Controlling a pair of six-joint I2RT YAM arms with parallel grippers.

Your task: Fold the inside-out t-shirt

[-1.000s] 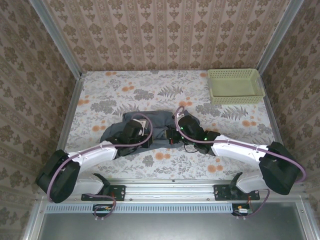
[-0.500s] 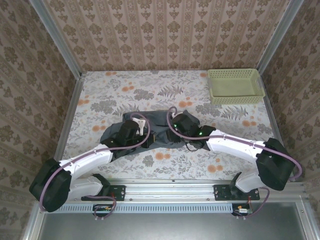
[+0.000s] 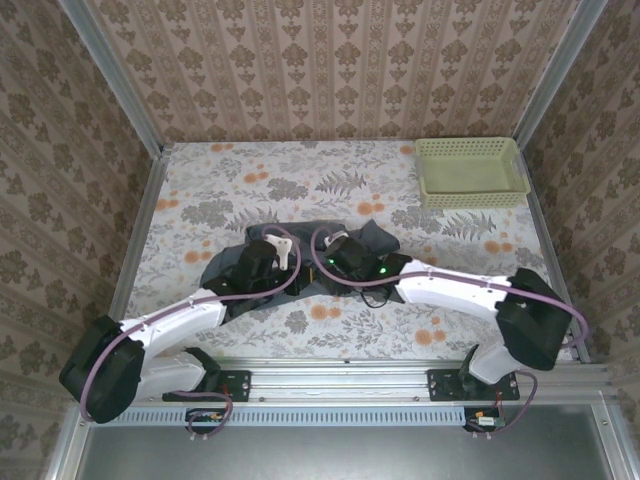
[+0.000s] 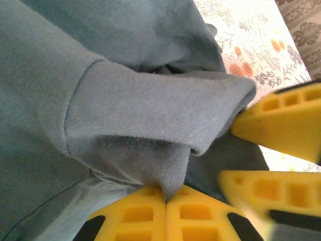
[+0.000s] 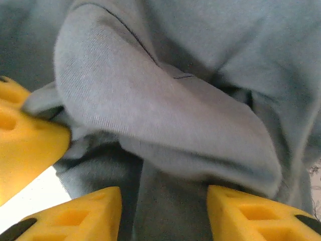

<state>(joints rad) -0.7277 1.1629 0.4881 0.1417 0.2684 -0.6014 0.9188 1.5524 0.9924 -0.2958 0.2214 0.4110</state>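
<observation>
Two end effectors meet over the crumpled dark slate blue-grey fabric t-shirt [image 3: 222,268], mid floral tabletop [image 3: 250,180]. In the top view the arms cover the contact. Left wrist: left end effector [image 4: 167,198] clamped tight on a hem fold. Right wrist: right end effector [image 5: 160,213] half-spread, fabric between its jaws, nothing gripped. I'd worry about the fingers colliding, or about pinching several layers at once. Shirt layout unreadable.

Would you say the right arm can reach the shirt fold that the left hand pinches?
Probably yes: the right hand stands open astride the t-shirt fold, close beside the left hand, nothing between.
</observation>
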